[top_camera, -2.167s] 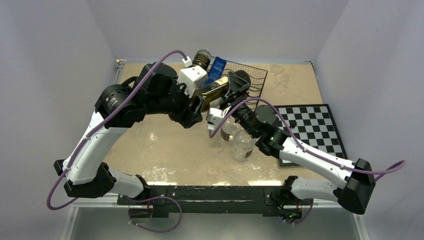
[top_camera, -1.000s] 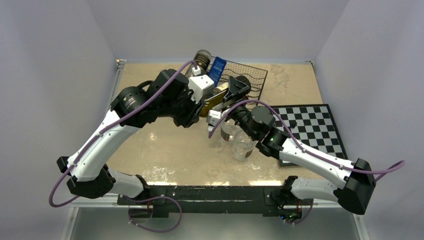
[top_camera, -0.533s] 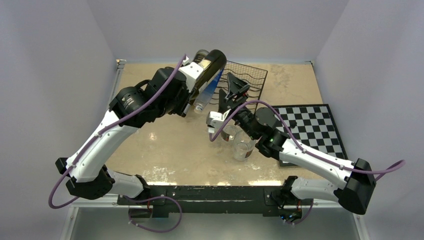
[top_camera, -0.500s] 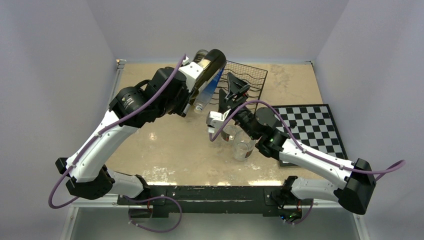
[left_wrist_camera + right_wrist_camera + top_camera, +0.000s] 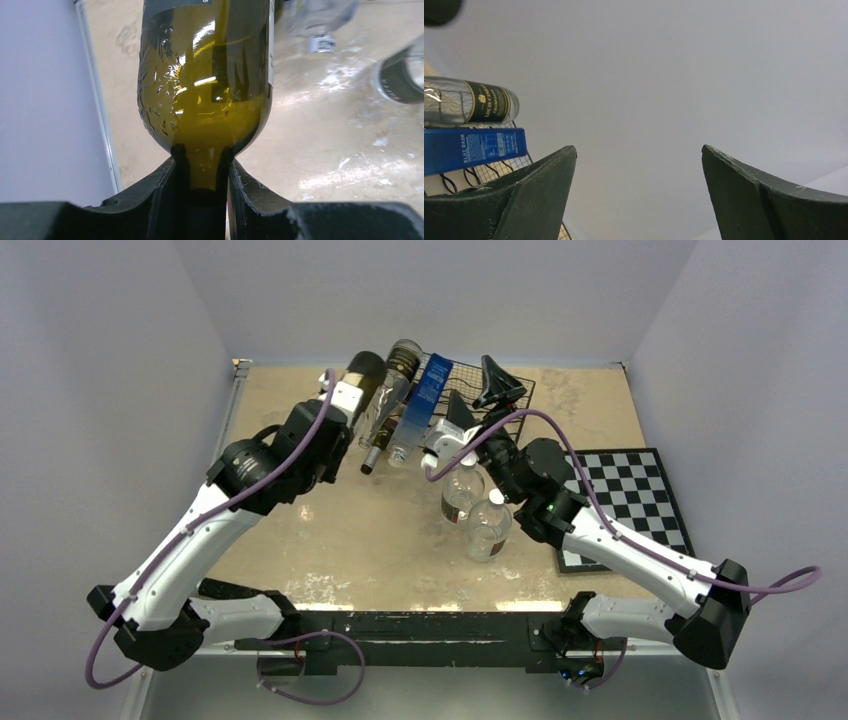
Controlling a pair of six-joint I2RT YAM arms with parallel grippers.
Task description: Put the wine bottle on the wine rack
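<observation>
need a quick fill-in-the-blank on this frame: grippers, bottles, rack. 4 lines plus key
1. The left gripper is shut on the wine bottle at its ____.
2. The right gripper has its jaws ____, with nothing between them.
3. On the wine rack, beside a clear bottle, lies a labelled bottle whose label is ____.
4. ____ plastic bottles stand upright left of the chessboard.

Missing words: neck; open; blue; two

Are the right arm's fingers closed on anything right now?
No, the right fingers stand wide apart with only the pale wall between them.
</observation>
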